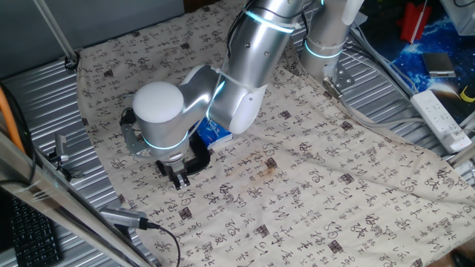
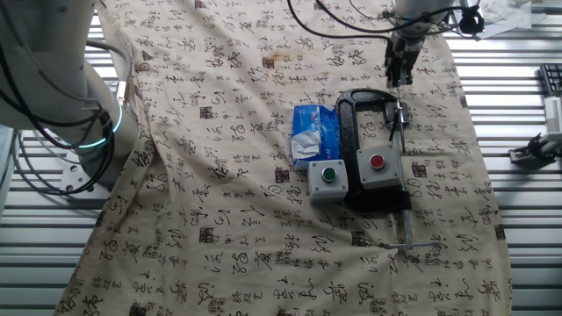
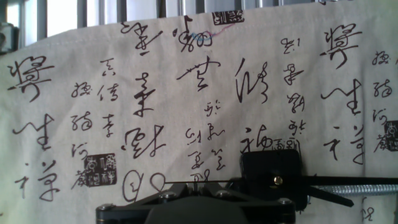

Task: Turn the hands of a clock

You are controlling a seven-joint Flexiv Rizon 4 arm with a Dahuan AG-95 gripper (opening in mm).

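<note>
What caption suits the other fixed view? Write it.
End effector poised by black metal C-clamp on calligraphy-printed cloth.

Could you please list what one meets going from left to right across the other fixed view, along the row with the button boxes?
Robot arm base → blue tissue box → green-button box → red-button box.

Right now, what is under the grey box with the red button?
A black clamp shows around its edges and seems to pass beneath it, on the printed cloth. The area directly under the box is covered.
</note>
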